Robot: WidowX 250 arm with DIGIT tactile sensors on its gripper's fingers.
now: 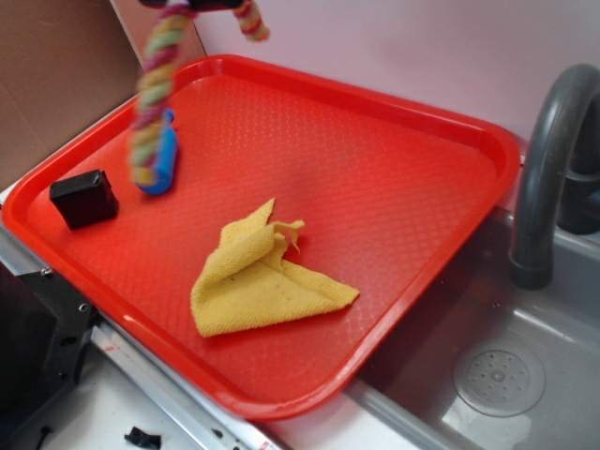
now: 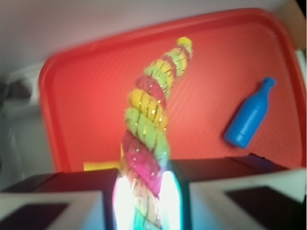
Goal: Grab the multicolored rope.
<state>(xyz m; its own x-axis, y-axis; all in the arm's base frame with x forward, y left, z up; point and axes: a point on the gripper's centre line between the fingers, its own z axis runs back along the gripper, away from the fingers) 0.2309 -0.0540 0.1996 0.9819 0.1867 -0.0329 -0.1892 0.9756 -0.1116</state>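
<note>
Wrist view, claw clamping multicolored rope, no legible writing

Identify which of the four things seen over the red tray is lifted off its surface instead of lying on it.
The multicolored rope: it hangs from the hand, while the blue bottle, yellow cloth and black block lie on the tray.

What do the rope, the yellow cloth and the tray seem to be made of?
Multicolored rope: soft twisted fibre, probably cotton; fuzzy strands show. Yellow cloth: looks like microfibre or terry; matte, napped, crumpled folds. Red tray: hard plastic, likely; fine pebbled texture, smooth raised rim.
</note>
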